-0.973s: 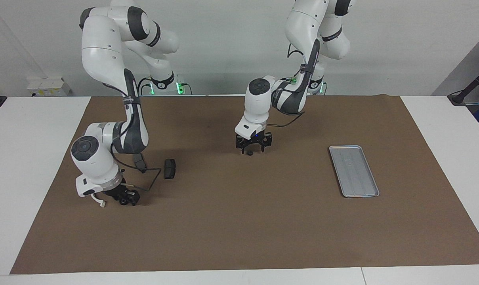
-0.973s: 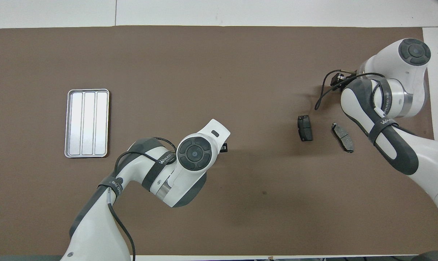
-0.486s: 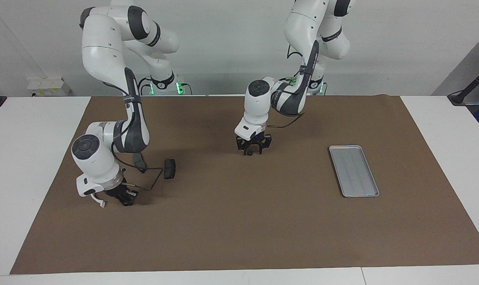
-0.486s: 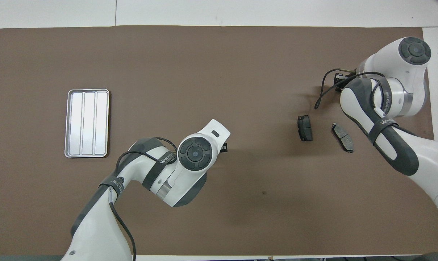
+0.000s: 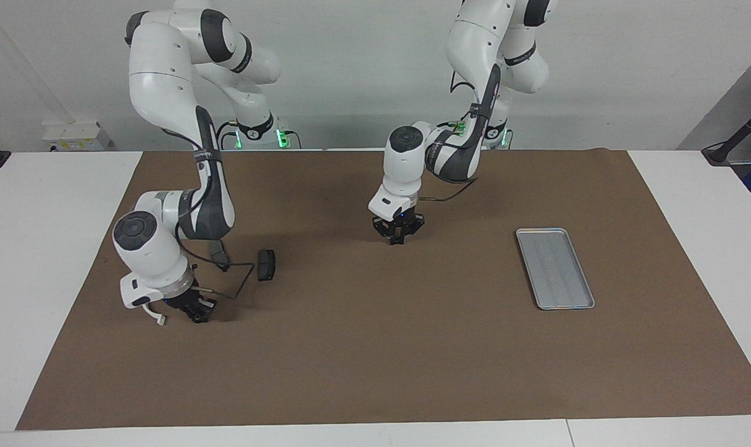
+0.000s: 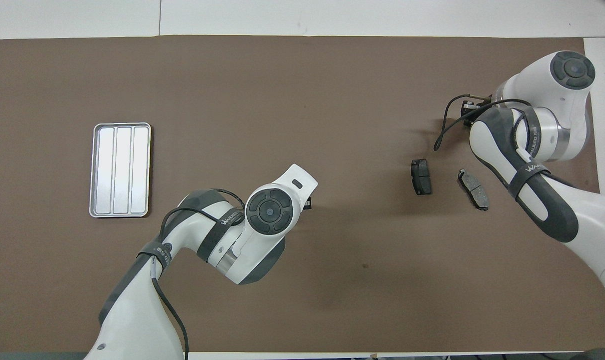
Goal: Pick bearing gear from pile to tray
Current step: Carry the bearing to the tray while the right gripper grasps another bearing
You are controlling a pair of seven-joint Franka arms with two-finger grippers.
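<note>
Facing view, your stock: left claw [image 5: 397, 239] pinched shut at mid-bench; right claw [image 5: 196, 314] narrow near brake pad [image 5: 266, 264]; tray [image 5: 555, 267] apart.

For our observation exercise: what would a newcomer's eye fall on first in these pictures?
Two white robot arms, each bent low over a brown mat. The left tool is down at mid-table, shut; the right tool is down near two dark pads. A silver tray lies bare toward the left arm's end.
</note>
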